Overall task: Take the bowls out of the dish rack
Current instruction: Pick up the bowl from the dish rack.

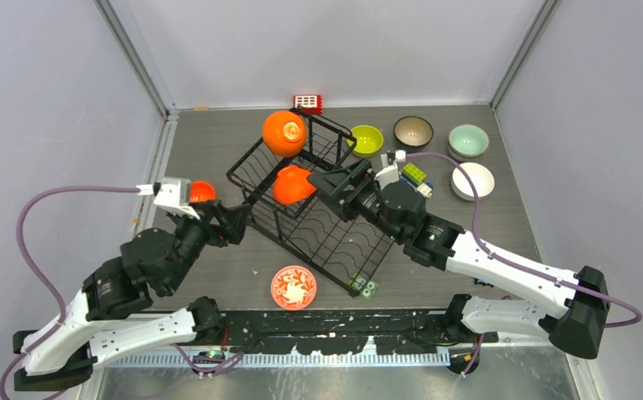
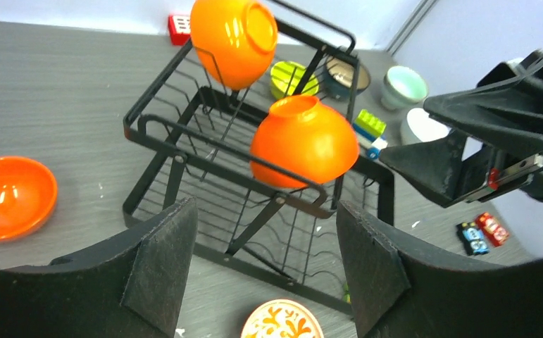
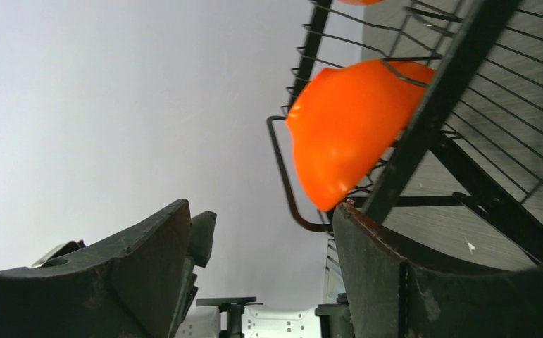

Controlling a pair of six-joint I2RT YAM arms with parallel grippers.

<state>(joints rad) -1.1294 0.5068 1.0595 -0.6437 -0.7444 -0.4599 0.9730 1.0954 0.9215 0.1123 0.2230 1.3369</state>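
The left gripper (image 2: 265, 208) hangs spread and empty just short of the dish rack (image 1: 332, 239), facing its left rim, with bare table below it and a loose orange bowl (image 2: 9, 196) off to its left. The right gripper (image 3: 258, 213) is also spread wide and pinches nothing at the rack's far-right side; whether its finger (image 3: 395, 282) touches the black frame bar or lies just beside it cannot be told. In the rack, the upper orange bowl (image 1: 284, 133) leans on the raised far section and the lower orange bowl (image 1: 292, 186) tilts on the dividers between the two grippers. The floral bowl (image 1: 293, 287) sits near the table's front edge, and the lime green bowl (image 1: 366, 140), dark brown bowl (image 1: 413, 131), pale mint bowl (image 1: 468, 140) and white bowl (image 1: 474, 180) stand at the far right. The right arm hides part of the rack from above, and the right wrist view crops the upper bowl
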